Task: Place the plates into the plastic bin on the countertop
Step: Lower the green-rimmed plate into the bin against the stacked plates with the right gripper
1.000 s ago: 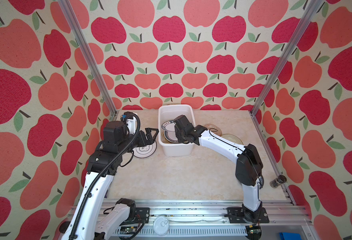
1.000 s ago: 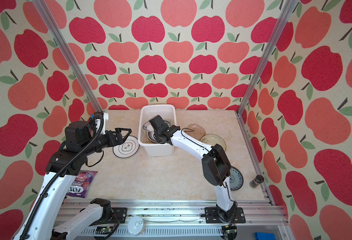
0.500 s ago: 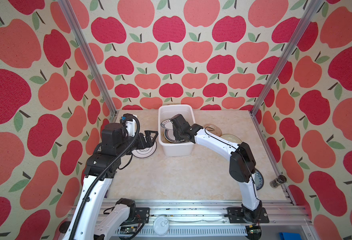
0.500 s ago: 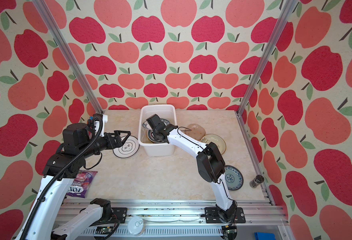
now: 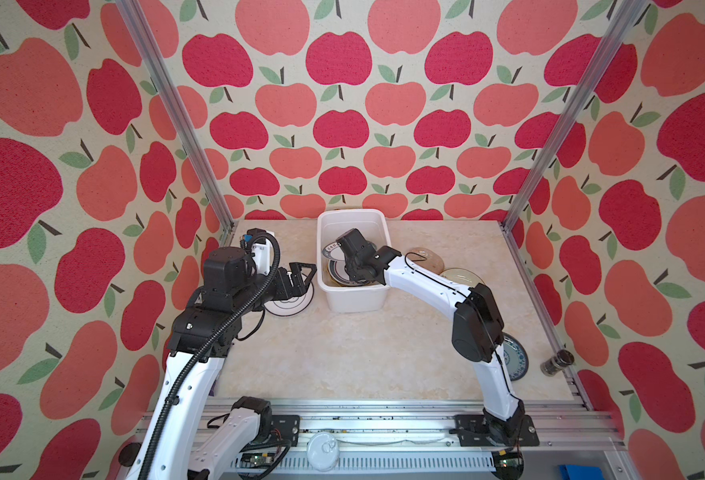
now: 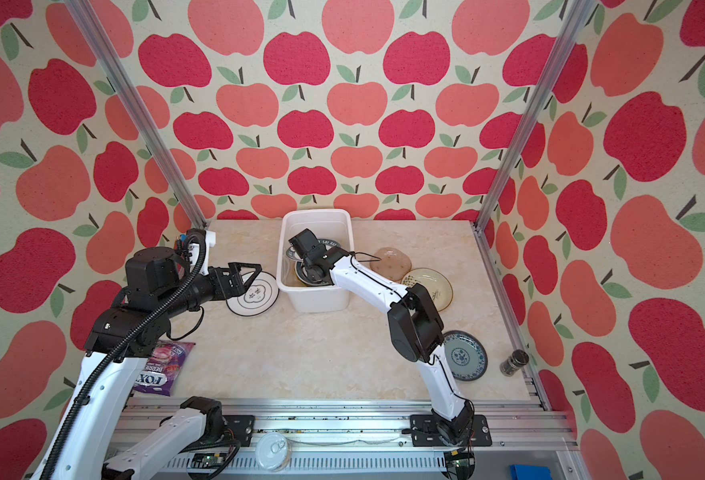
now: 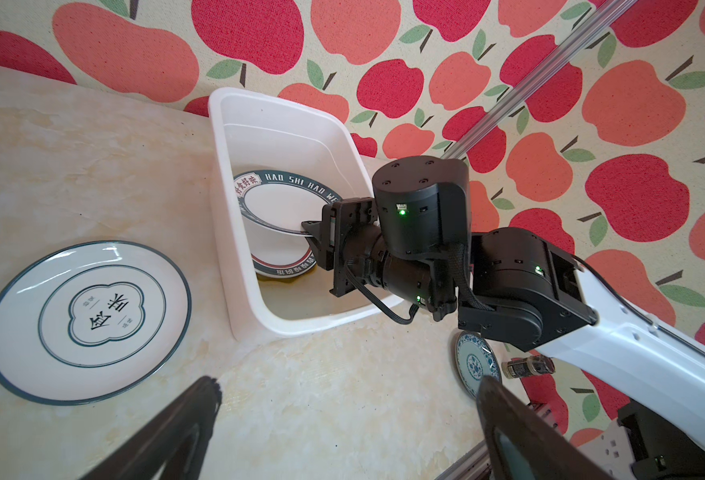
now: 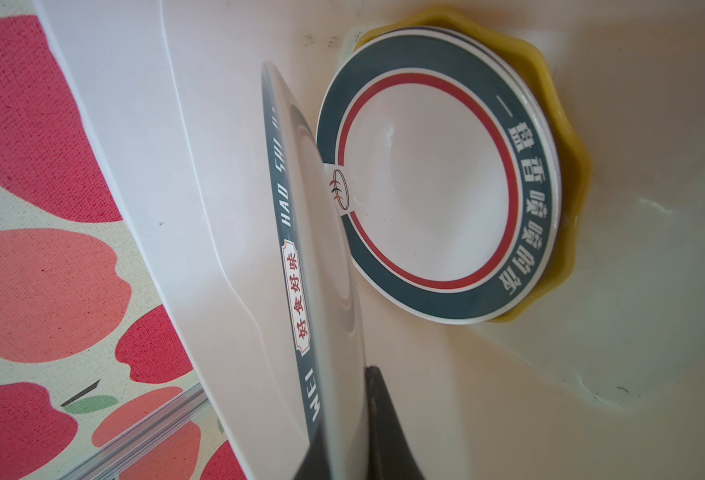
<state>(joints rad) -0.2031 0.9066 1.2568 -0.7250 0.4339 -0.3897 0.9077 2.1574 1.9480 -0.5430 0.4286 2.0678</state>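
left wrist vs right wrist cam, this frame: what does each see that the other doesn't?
Left wrist only: the teal-rimmed white plate flat on the countertop beside the plastic bin, the blue-patterned plate and a small dark jar.
Right wrist only: the red-ringed plate full-face and the scalloped edge of the yellow plate under it; the left wrist catches only slivers of these.
Both: the right tool shut on the rim of the HAO SHI lettered plate, inside the bin.

Bright, even light throughout; shadows on the counter (image 5: 342, 353) soft and faint. Wide-lens bending toward frame edges. Wrist views soft at closest range; small glare on a plate (image 8: 425, 183), right wrist view.
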